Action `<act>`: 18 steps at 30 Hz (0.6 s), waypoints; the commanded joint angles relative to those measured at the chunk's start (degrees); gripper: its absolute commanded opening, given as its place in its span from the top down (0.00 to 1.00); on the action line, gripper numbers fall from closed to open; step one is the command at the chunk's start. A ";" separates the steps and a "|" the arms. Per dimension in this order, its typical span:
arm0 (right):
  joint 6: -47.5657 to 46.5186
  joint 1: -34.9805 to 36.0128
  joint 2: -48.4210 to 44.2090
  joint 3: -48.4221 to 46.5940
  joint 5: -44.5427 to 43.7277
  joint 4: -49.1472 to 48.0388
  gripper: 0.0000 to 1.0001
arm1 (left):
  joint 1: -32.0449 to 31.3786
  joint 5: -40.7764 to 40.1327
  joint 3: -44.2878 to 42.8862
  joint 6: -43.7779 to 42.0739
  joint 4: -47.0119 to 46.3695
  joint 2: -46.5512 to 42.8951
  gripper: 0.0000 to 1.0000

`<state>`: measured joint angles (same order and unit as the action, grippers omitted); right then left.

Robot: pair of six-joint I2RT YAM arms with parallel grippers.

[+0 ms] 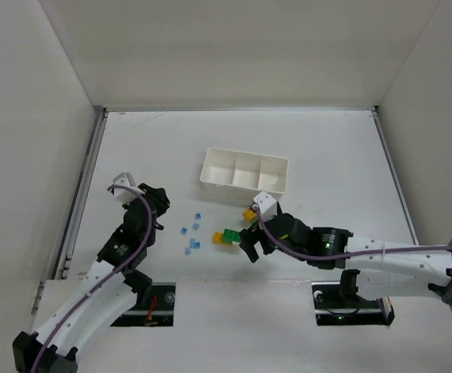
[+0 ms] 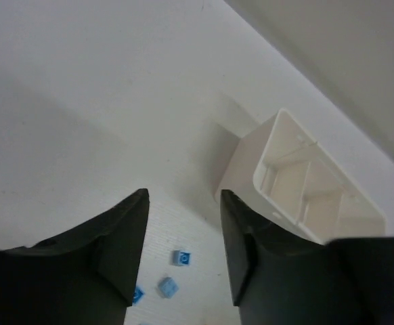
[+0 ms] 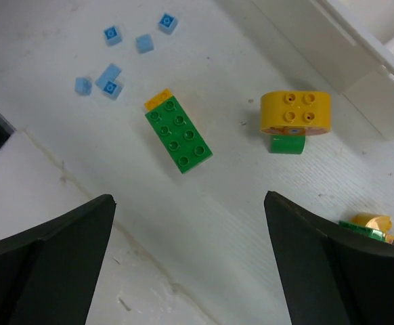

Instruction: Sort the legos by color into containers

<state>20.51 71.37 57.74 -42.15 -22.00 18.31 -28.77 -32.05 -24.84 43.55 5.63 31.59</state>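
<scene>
Right gripper [image 1: 255, 249] released and empty over the bricks.
We see its jaws spread wide above a green brick [image 3: 178, 133] lying on top of an orange brick that sticks out at one end. Near it sits a yellow brick [image 3: 296, 112] with a small green piece [image 3: 286, 143] touching its edge, and a yellow-and-green lump [image 3: 367, 227] lies just beside one finger. Several blue bricks [image 3: 113, 34] are scattered close together past the green brick. All of these lie outside the tray [image 1: 234, 192], which stands near the yellow brick. Left gripper [image 2: 183, 198], jaws apart and holding nothing, hangs on the blue bricks' other side, pointed toward the tray.
</scene>
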 commanded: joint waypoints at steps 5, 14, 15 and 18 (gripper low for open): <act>-8.99 -0.05 10.54 -4.07 9.51 -7.05 0.00 | -1.15 -0.91 -0.66 -7.69 -6.24 -0.30 0.83; -15.85 -3.83 26.36 -14.53 11.19 -7.15 0.00 | -1.59 2.87 4.89 -6.02 -6.51 -2.59 0.55; -16.38 -4.18 27.33 -15.06 11.36 -7.14 0.00 | -1.15 2.96 5.06 -5.85 -6.07 -2.68 0.54; -16.64 -5.67 30.15 -16.29 13.11 -7.06 0.02 | -0.80 3.40 5.68 -5.67 -6.42 -3.55 0.53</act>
<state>6.13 66.70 86.41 -55.46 -11.11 13.58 -30.06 -29.63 -19.86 37.58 0.34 28.99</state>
